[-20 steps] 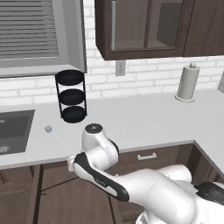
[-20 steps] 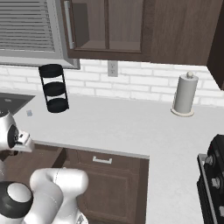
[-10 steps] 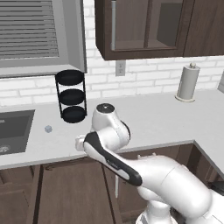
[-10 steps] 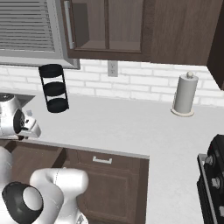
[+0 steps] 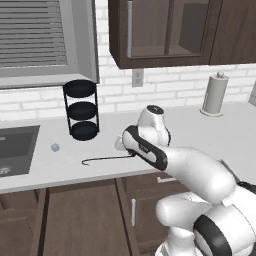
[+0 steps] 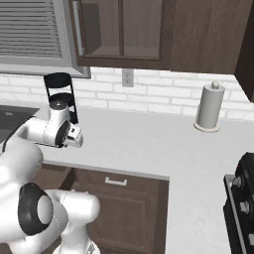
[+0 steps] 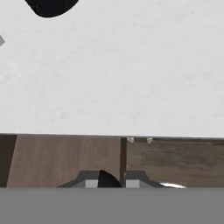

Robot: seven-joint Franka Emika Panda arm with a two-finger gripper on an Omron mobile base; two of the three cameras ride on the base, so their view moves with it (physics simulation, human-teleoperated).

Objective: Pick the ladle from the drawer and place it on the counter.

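The thin black ladle (image 5: pixel 105 159) stretches level over the front strip of the light counter (image 5: pixel 200 135), hooked end pointing left toward the sink. Its right end disappears behind my forearm, where the hand holds it. In the hand view my gripper (image 7: pixel 111 181) is shut, with a black piece of the ladle (image 7: pixel 107 178) pinched between the grey fingertips (image 7: pixel 87 183). I cannot tell whether the ladle touches the counter (image 7: pixel 113 78). Below the counter edge, left of my arm, the brown drawer (image 5: pixel 80 215) looks pulled out.
A black three-tier rack (image 5: pixel 82 110) stands behind the ladle, and a small grey cube (image 5: pixel 55 147) lies beside it. The sink (image 5: pixel 15 147) is at far left, a paper towel roll (image 6: pixel 209 106) at back right, and a stove (image 6: pixel 243 198) at the right edge.
My arm has risen from low beside the drawer to above the counter's front edge, carrying the ladle up and rightward with it.
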